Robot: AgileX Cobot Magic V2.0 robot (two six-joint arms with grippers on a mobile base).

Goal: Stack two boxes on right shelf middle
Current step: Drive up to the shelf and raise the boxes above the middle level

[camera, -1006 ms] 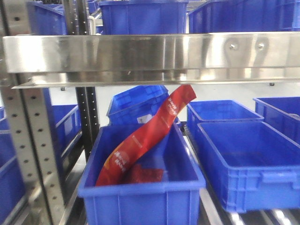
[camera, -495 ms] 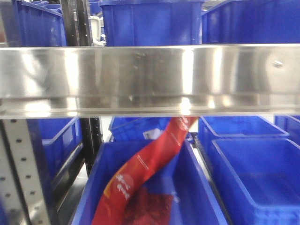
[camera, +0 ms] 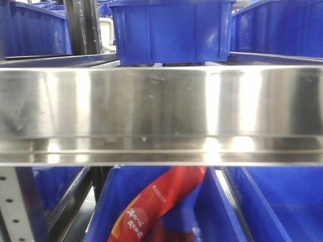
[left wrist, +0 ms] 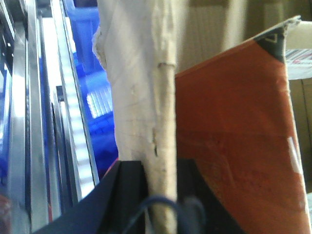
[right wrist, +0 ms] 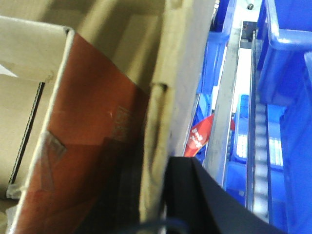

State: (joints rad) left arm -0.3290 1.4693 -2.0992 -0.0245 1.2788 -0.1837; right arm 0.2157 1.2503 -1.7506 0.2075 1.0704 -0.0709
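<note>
The left gripper (left wrist: 158, 166) is pinched on the box (left wrist: 136, 87). Its two black fingers (left wrist: 127, 170) sit one on each side of a pale, wrinkled cardboard wall, which rises straight out from between them. Just to the right of that wall, on the gripper's inner side, stands an orange carton (left wrist: 234, 146) with a taped corner at its far end. To the left of this gripper, steel rails and a white roller track (left wrist: 78, 126) run alongside the box, with blue bins behind them.

The right gripper (right wrist: 155, 170) meets the opposite wall of the box. One black finger (right wrist: 185, 170) lies flat against the outer face of the cardboard. The inner side is in deep shadow, where a dark shape seems to be the other finger, so this grip looks closed on the wall too. The orange carton is on this gripper's left, close against the wall. On its right, well apart, are a steel rail, a roller track and more blue bins. A red packet (right wrist: 200, 139) shows in the gap beside the cardboard, beyond the finger.

In the front view, the shelf (camera: 161, 116) shows as a broad mirror-like rail crossing the whole frame. A blue bin (camera: 171, 30) rests on the level behind it. Below the rail a lower bin (camera: 222, 212) holds the red packet, which leans upward toward the rail's underside. A perforated upright (camera: 12, 206) stands at the lower left. Neither gripper nor box appears in this view.
</note>
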